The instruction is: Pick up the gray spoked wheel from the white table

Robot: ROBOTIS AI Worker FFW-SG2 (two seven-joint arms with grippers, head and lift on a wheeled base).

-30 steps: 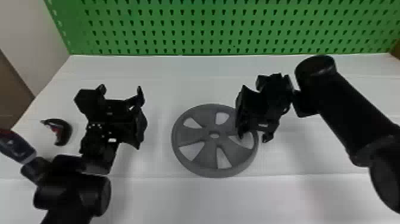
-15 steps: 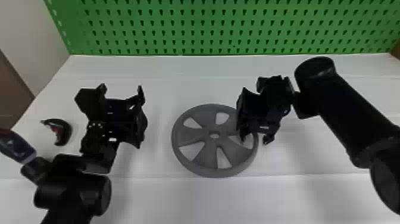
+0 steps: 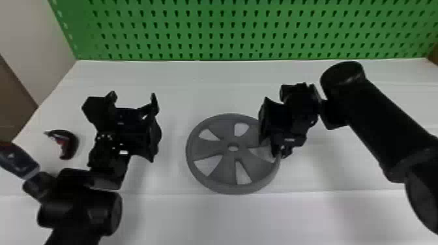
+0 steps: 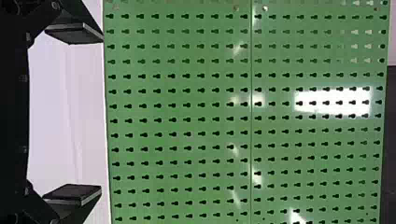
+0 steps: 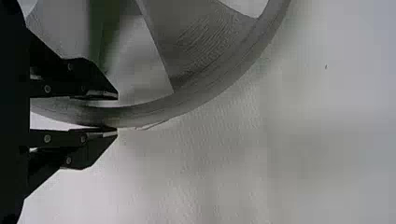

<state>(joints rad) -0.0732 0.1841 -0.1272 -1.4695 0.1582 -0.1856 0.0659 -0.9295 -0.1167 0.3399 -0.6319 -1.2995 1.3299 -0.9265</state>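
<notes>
Wheel (image 3: 223, 149) partly hidden (right side), pegboard (image 3: 241, 30) cropped

1. Center, on the bench (image 3: 208, 84): the wheel (image 3: 208, 150), its rim between the fingers of the right tool (image 3: 272, 145).
2. Farther left: the left tool (image 3: 133, 97), then a hooked object (image 3: 73, 146).
3. Behind: the pegboard (image 3: 228, 29).

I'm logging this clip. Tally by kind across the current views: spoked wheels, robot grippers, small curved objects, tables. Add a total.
Gray spoked wheel: 1
Black robot grippers (left gripper, right gripper): 2
Small curved black-and-red object: 1
White table: 1
Total: 5
</notes>
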